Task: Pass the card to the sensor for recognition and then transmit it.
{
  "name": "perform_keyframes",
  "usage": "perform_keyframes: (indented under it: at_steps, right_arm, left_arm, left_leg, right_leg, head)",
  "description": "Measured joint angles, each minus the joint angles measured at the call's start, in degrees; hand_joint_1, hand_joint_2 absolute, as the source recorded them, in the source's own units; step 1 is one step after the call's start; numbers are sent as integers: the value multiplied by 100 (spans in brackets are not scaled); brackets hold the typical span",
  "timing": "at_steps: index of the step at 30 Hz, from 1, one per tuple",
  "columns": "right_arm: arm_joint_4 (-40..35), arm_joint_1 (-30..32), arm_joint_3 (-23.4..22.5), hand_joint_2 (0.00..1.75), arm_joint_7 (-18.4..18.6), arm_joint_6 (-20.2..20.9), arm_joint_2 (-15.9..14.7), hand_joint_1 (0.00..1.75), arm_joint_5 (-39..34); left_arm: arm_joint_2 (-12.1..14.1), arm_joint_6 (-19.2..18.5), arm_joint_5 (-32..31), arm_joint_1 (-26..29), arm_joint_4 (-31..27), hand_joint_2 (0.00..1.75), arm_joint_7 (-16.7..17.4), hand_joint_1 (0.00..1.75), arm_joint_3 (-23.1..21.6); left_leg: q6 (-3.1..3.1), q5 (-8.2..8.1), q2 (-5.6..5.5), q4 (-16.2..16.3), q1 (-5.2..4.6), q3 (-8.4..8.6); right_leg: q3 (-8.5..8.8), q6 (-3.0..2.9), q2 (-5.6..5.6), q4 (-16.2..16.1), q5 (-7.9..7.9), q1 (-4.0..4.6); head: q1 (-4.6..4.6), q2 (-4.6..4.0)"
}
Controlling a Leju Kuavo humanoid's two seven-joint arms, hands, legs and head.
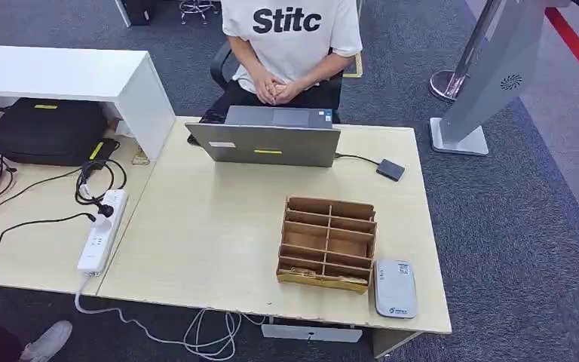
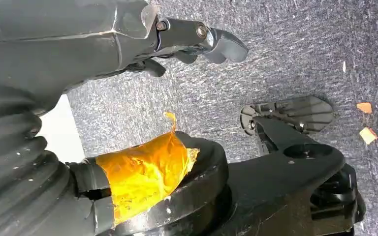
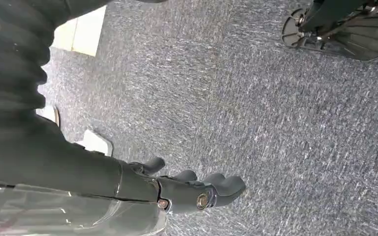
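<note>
A wooden slotted card holder (image 1: 327,243) stands on the pale desk (image 1: 196,241), right of centre near the front edge. Thin pale cards seem to lie in its front row (image 1: 319,280); I cannot make them out clearly. The grey-white sensor (image 1: 394,288) lies flat just right of the holder, at the desk's front right corner. My left hand (image 2: 197,42) hangs over grey carpet, fingers apart, holding nothing. My right hand (image 3: 192,189) also hangs over the carpet with loosely spread fingers and nothing in them.
A grey laptop (image 1: 271,143) stands at the back of the desk, with a seated person (image 1: 286,45) behind it. A small black box (image 1: 390,169) on a cable lies to its right. A power strip (image 1: 102,230), cables and a black bag (image 1: 45,128) occupy the left.
</note>
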Motion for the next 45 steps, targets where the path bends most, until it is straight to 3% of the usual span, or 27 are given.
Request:
perform_keyframes:
  at_steps: [3, 4, 6, 7, 15, 30, 31, 45]
  right_arm:
    - [0, 0, 0, 175, 0, -2, 0, 0, 4]
    - [0, 0, 0, 0, 0, -2, 0, 0, 7]
    - [0, 0, -4, 0, 4, 2, 0, 0, -6]
    - [0, 0, -13, 0, 7, 13, 0, 0, -29]
    - [9, -7, -227, 0, -72, 787, 4, 0, -225]
    - [13, -12, -470, 0, 9, 960, 4, 0, -264]
    - [13, -11, -487, 175, 11, 960, 4, 0, -262]
    - [13, -18, -610, 175, 304, 815, 28, 0, -256]
  left_arm:
    - [0, 11, -2, 0, 0, 175, 2, 0, 0]
    - [0, 13, 0, 0, 0, 175, 6, 0, 0]
    - [0, 11, 22, -1, 0, 175, 9, 0, 0]
    - [0, 11, 26, 0, 0, 0, 4, 0, 0]
    - [0, 22, -65, 1, 0, 0, -85, 0, -50]
    - [0, 68, -146, 1, 0, 0, 70, 0, -127]
    - [0, 68, -149, 1, 0, 175, 79, 0, -136]
    - [0, 50, -223, 1, 0, 175, 85, 0, -162]
  left_leg:
    - [0, 0, 0, 0, 0, 0]
    - [0, 0, 0, 0, 0, 0]
    - [0, 0, 0, 0, 0, 0]
    - [0, 0, 0, 0, 0, 0]
    - [0, 0, 0, 0, 0, 0]
    - [0, 0, 0, 0, 0, 0]
    - [0, 0, 0, 0, 0, 0]
    - [0, 0, 0, 0, 0, 0]
  right_leg:
    - [0, 0, 0, 0, 0, 0]
    - [0, 0, 0, 0, 0, 0]
    - [0, 0, 0, 0, 0, 0]
    - [0, 0, 0, 0, 0, 0]
    - [0, 0, 0, 0, 0, 0]
    - [0, 0, 0, 0, 0, 0]
    - [0, 0, 0, 0, 0, 0]
    - [1, 0, 0, 0, 0, 0]
  head:
    - [0, 0]
    - [0, 0]
    - [0, 0]
    - [0, 0]
    - [0, 0]
    - [0, 0]
    - [0, 0]
    - [0, 0]
